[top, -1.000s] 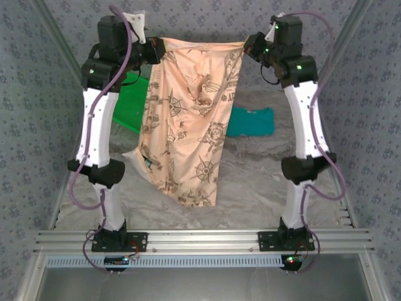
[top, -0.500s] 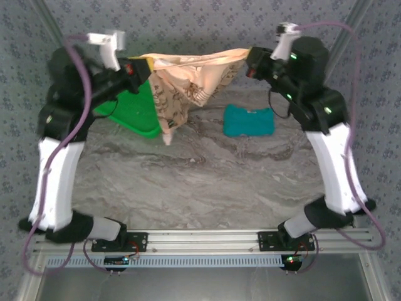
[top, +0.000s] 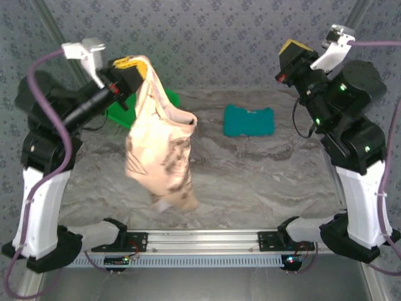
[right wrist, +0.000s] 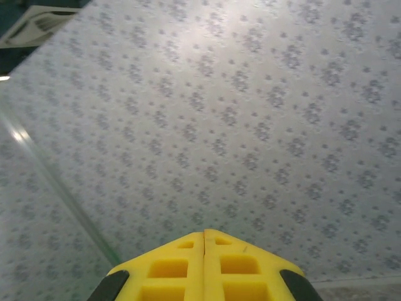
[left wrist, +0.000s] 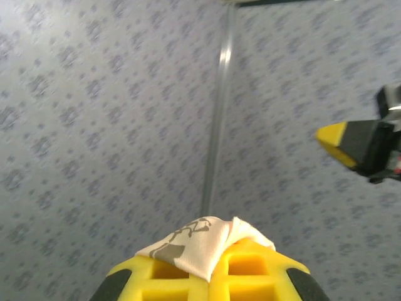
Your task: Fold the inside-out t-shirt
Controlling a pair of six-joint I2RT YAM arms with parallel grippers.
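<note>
The inside-out t-shirt [top: 160, 150], peach with dark brown prints, hangs in a bunched strip from my left gripper [top: 135, 66], high over the table's left side. Its lower end dangles near the front edge. In the left wrist view the left gripper [left wrist: 216, 251] is shut on a corner of the t-shirt [left wrist: 188, 241], which pokes out between the yellow fingers. My right gripper [top: 291, 50] is raised at the upper right, well apart from the cloth. The right gripper [right wrist: 204, 233] is shut with nothing between its fingers and faces the patterned wall.
A folded teal garment [top: 249, 121] lies at the back centre of the marbled table [top: 263, 175]. A green tray [top: 118, 113] sits at the back left, partly behind the left arm and the hanging shirt. Patterned walls close in the back and sides.
The right gripper has let go of the t-shirt and swung away to the right. The shirt, earlier stretched between both grippers, now hangs from the left gripper alone.
</note>
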